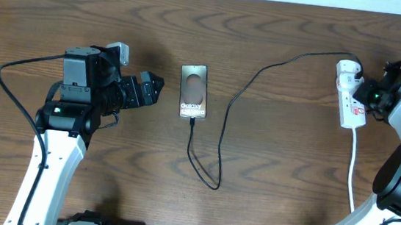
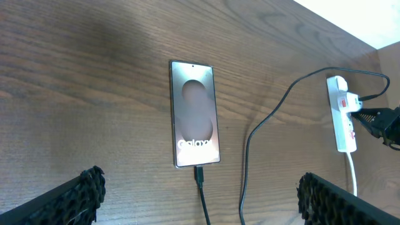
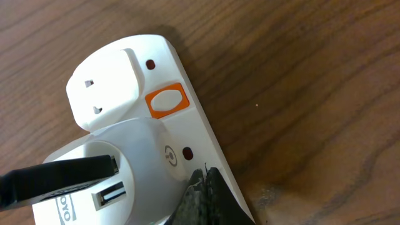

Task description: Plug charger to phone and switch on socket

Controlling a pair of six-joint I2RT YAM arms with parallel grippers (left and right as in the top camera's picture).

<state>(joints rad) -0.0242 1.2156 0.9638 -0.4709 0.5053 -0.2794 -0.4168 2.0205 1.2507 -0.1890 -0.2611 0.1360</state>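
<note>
**Handling notes: charger, phone, socket**

Charger, a long thin black cable (image 1: 221, 140): limp and light, best gripped at the stiff plug tip, which sits in the near end of the flat, smooth brownish-gold phone (image 1: 193, 91), mid-table towards the far edge. White hard-plastic power-strip socket (image 1: 350, 105) lies by the right edge. Judged light and likely to skid on the wood-grain table (image 1: 272, 208), so press straight down. Orange rounded switch (image 3: 166, 102) is exposed. Right gripper (image 3: 203, 182): fingers pinched together, tip at the socket. Left gripper (image 1: 152, 91): spread wide, empty

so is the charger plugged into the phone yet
Plugged in: the tip of the charger sits in the bottom edge of the phone, no gap showing in the left wrist view.
</note>
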